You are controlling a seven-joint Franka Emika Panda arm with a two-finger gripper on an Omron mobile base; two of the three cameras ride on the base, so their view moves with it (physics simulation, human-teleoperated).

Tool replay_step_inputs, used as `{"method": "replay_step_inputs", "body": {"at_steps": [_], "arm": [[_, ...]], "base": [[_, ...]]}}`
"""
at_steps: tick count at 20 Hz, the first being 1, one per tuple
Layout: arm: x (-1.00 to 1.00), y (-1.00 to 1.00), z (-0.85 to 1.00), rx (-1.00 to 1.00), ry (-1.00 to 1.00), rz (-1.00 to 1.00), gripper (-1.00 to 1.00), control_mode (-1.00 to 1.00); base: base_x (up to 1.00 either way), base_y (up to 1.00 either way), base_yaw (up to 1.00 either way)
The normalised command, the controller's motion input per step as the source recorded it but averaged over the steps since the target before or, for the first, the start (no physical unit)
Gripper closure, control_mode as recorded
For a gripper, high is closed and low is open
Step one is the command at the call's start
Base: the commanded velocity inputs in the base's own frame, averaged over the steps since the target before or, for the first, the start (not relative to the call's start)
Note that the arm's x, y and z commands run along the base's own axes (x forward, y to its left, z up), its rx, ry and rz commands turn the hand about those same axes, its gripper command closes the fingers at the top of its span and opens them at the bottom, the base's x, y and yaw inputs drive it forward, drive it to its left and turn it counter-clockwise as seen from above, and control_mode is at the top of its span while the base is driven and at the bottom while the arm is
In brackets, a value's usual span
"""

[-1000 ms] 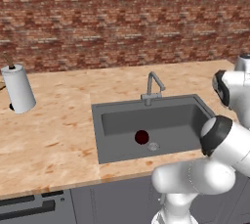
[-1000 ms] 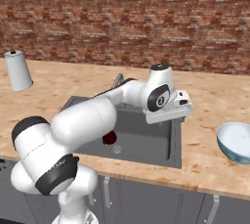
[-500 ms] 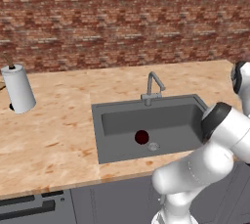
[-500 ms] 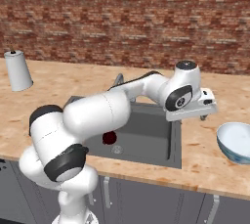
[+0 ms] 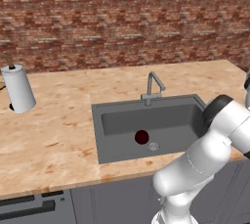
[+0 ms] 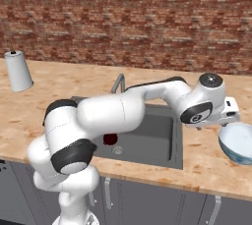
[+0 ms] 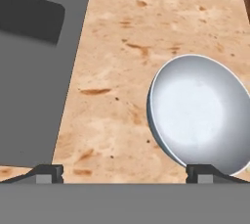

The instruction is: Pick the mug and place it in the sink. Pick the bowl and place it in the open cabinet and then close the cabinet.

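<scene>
— Gripper [image 7: 124, 171]: how does it stand?
— Spread wide, with nothing between the fingers. In the hand view one fingertip [image 7: 46, 171] sits over bare worktop just beside the sink's edge, and the other rises in front of the bowl's near rim. In the right base view the hand hangs well above the worktop, between the sink and the bowl.

— What is in the sink [image 5: 117, 120]?
— The mug [image 5: 141, 137] lies on the basin floor, near the middle, just beside the round drain [image 5: 153, 146]. It shows again in the right base view as a dark red spot under the arm. Whether it is upright or tipped I cannot tell. The faucet [image 5: 153, 87] stands at the middle of the sink's back edge.

— And the bowl [image 6: 238, 143]?
— It sits upright on the worktop [image 5: 58, 130], well to the right of the sink, close to the worktop's front edge. White and empty inside; a blue-green band shows on its outer wall in the right base view. It is not touched by the fingers.

— Anything else on the worktop?
— A paper towel roll [image 5: 18, 89] stands upright near the back left, well apart from the sink.

— The room?
— A red brick wall [image 5: 122, 17] runs along the back of the light wood-grain worktop. Grey cabinet fronts [image 6: 147, 204] with slim handles sit beneath the front edge.
</scene>
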Motion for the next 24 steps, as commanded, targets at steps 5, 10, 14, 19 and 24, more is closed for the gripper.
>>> {"method": "replay_step_inputs", "body": {"at_steps": [5, 10, 14, 19, 24], "arm": [[-0.03, -0.10, -0.14, 0.00, 0.01, 0.00, -1.00, -1.00], [0.00, -0.11, -0.26, 0.00, 0.14, 0.00, -1.00, -1.00], [0.00, -0.27, -0.14, 0.00, 0.02, 0.01, -1.00, -1.00], [0.00, -0.27, -0.04, 0.02, -0.02, 0.05, -1.00, -1.00], [0.01, -0.08, -0.26, 0.00, 0.01, 0.03, -1.00, -1.00]], "base": [[0.00, 0.00, 0.00], [0.00, 0.00, 0.00], [0.00, 0.00, 0.00], [0.00, 0.00, 0.00], [0.00, 0.00, 0.00]]}}
